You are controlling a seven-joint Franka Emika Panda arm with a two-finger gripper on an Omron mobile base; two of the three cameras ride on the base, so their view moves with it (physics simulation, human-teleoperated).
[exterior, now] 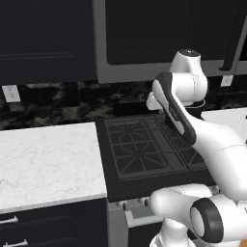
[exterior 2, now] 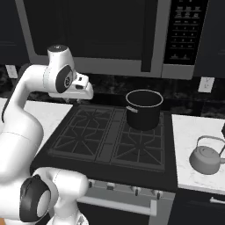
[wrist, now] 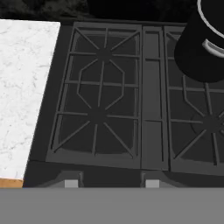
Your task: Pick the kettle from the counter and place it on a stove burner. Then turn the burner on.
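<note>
**Kettle on the right bench, arm raised over the cooktop's front left**

The kettle [exterior 2: 205,159] sits upright on the white marble bench [exterior 2: 193,132] to the right of the black cooktop, near that slab's front edge and well apart from the grates. Its thin loop handle arches above the rounded grey body. Nothing touches it.

The black pot [exterior 2: 143,108] stands on the back right burner of the cooktop, its rim open to the top. In the hand view the same pot [wrist: 203,41] fills the upper right corner, resting on the right-hand grate.

The stove burner [wrist: 101,94] section on the left side lies bare, its star-like prongs plain to see, with the narrow middle strip between it and the right grate. In the left base view the left grate [exterior: 137,144] is likewise bare, and the marble bench [exterior: 46,159] runs off to the left of the cooktop. A row of small knobs [exterior 2: 136,190] lines the front panel of the stove, below the front edge of the cooktop.

The arm bends high over the front left part of the cooktop, its hand [exterior 2: 81,90] held above the front edge, away from the dark backsplash. The pincer's fingers are not clear enough in any view, so I cannot tell whether they stand apart or together.
</note>
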